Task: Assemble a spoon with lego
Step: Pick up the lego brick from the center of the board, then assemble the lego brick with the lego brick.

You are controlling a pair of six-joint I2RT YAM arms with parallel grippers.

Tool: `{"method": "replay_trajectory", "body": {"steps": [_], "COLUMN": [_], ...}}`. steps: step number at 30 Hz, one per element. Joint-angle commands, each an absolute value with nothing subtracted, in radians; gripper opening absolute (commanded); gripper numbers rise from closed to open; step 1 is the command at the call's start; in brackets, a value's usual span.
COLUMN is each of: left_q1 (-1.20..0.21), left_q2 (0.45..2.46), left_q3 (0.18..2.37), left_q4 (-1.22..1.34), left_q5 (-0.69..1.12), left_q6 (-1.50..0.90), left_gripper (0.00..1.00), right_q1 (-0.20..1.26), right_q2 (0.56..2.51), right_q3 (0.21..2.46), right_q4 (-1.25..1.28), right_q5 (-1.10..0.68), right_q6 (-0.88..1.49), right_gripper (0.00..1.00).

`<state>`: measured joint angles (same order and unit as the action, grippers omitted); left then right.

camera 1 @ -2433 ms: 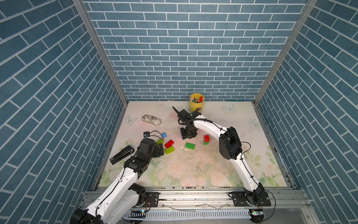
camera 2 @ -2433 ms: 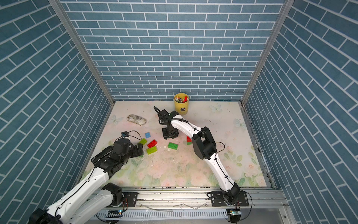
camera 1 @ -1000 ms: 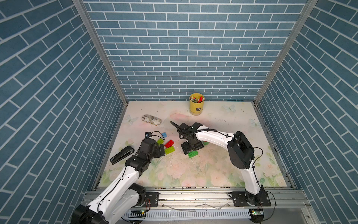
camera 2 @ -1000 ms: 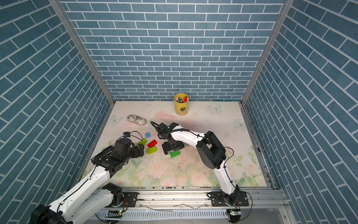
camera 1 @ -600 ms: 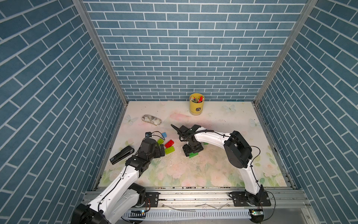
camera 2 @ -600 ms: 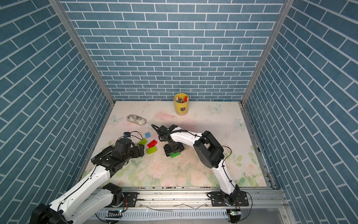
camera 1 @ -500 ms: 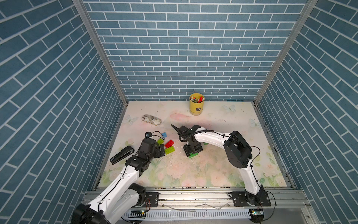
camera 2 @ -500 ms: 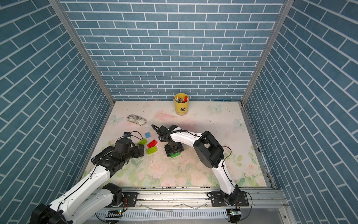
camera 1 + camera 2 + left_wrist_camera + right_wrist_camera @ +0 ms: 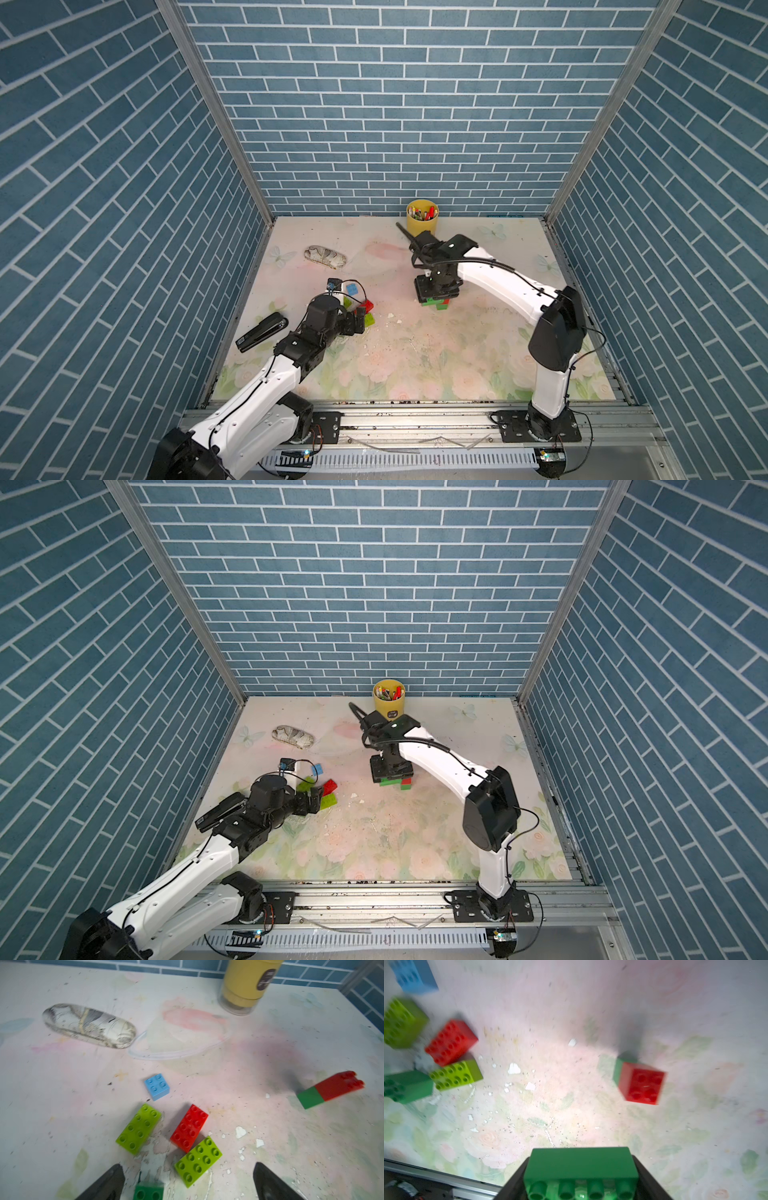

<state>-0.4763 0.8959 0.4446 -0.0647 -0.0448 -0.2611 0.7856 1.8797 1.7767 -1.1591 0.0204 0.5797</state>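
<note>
Right gripper point(image 9: 581, 1180): part closed, clamped on the green brick point(image 9: 581, 1164) end to end, so its long axis runs from finger to finger.
Left gripper point(image 9: 188, 1165): spread wide, holding nothing.
Pile point(image 9: 189, 1127): 5 loose lego at my left fingertips, well apart from my right.
Stub point(image 9: 640, 1083): red on green, all the spoon has so far. It stands upright, near, beyond my right fingertips and off to 1 side.
Nearer arm: right, I judge.
</note>
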Motion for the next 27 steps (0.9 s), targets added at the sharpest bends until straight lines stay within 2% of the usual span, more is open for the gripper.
{"method": "replay_trajectory", "body": {"steps": [1,7,14,27], "left_q1": [-0.531,-0.597,-0.675,-0.726], "left_q2": [0.924,1.036,1.174,1.27], "left_q3": [0.415,0.404,0.434,0.472], "left_q4": [0.115,0.312,0.446,0.497], "left_q5": [0.0,0.11,0.198,0.225], "left_q6": [-0.143,-0.07,0.023,0.047], "left_gripper": [0.99,0.99,0.99,1.0], "right_q1": [0.727,0.657,0.641,0.632], "right_q2": [1.888,1.935,1.976,2.02], "right_q3": [1.786,1.798,1.804,1.792], "right_q4": [-1.253,-1.23,-1.208,-1.169], "right_q5": [0.055,0.032,-0.002,-0.025], "right_q6": [0.583,0.507,0.465,0.443], "right_gripper": [0.56,0.56,0.56,0.56]}}
